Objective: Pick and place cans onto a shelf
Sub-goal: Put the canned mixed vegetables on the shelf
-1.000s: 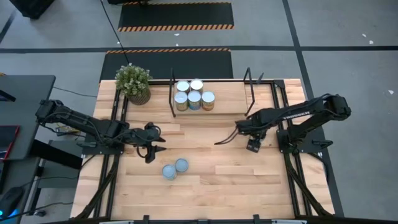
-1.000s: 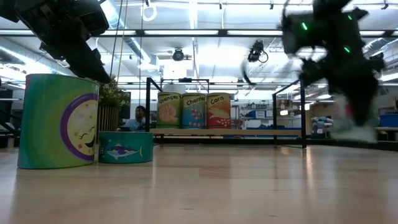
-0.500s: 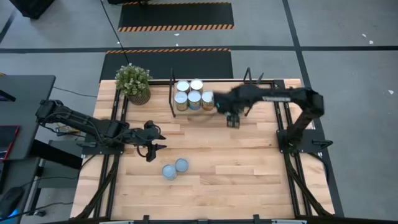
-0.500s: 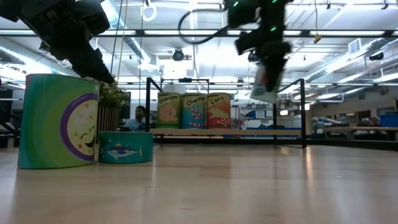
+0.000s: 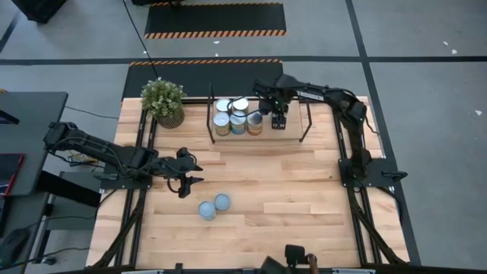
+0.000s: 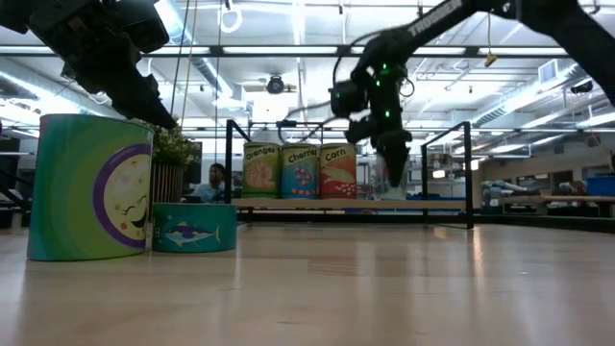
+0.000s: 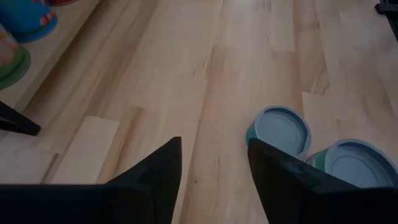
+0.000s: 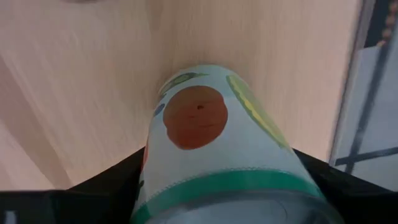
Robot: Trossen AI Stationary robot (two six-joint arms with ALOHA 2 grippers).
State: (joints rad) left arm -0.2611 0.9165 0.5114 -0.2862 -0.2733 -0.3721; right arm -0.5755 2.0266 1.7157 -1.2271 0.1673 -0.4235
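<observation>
Wooden and pale, the shelf [image 5: 293, 122] at 12 o'clock on the table [image 5: 289, 205] already has five cans [image 5: 237, 116] standing in a bunch on its left part. Two more cans [image 5: 214, 205] wait near 6 o'clock, side by side and touching.

So most of the job looks done. One can is on its way, and two are left.

The right gripper [image 5: 278, 120] hangs over the shelf, just at 3 o'clock from the bunch. It is clenched on a can [image 8: 217, 155] with a white label, a red-orange spot and a green band. I think the can is not down on the board yet, but it is hard to tell.

The left gripper [image 7: 214, 165] waits at 9 o'clock, near the two cans. Its fingers are partly apart and hold nothing.
</observation>
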